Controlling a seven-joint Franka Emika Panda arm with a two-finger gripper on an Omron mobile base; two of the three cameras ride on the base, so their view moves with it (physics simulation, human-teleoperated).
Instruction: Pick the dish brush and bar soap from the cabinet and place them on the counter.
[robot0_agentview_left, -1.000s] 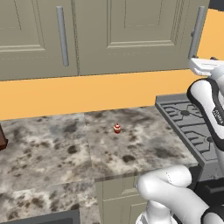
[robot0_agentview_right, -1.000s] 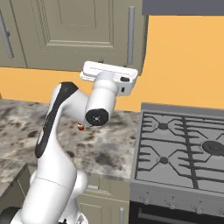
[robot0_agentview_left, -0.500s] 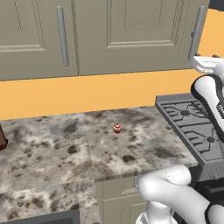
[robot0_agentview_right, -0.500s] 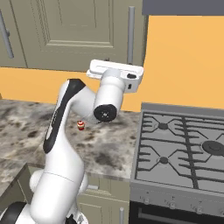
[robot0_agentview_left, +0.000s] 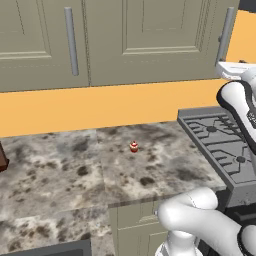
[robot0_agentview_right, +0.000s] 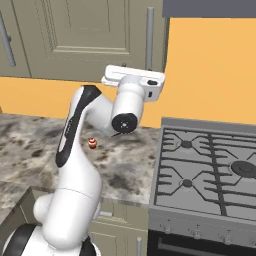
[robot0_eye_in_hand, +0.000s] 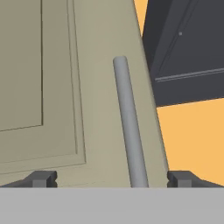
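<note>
In the left base view the cabinet (robot0_agentview_left: 150, 40) has its doors shut, so the brush and soap, presumably inside, cannot be seen; the arm's wrist sits at 3 o'clock, level with the lower end of the right door's handle (robot0_agentview_left: 226, 34). Below, the desk (robot0_agentview_left: 65, 170) carries a tiny red-and-white object (robot0_agentview_left: 133, 146) near the centre, and the stove (robot0_agentview_left: 220, 145) lies at 4 o'clock. In the right base view the arm rises from 7 o'clock and bends up to the cabinet's bottom edge, its white wrist block directly beneath the handle (robot0_agentview_right: 149, 35) at 12 o'clock; the red-and-white object (robot0_agentview_right: 92, 144) rests on the desk (robot0_agentview_right: 30, 145) at 9 o'clock, the stove (robot0_agentview_right: 210, 170) at 4 o'clock. In the hand view the hand (robot0_eye_in_hand: 113, 178) looks straight at the door, its two tips spread as wide as they go at 7 and 5 o'clock, holding nothing; the handle (robot0_eye_in_hand: 130, 127) runs up between them, nearer the 5 o'clock tip, and a dark hood (robot0_eye_in_hand: 188, 48) fills 1 o'clock. The step in hand looks to be opening the cabinet, before any picking. The next move likely calls for pushing forward until the tips straddle the bar, closing on it, then pulling the door open along its arc
</note>
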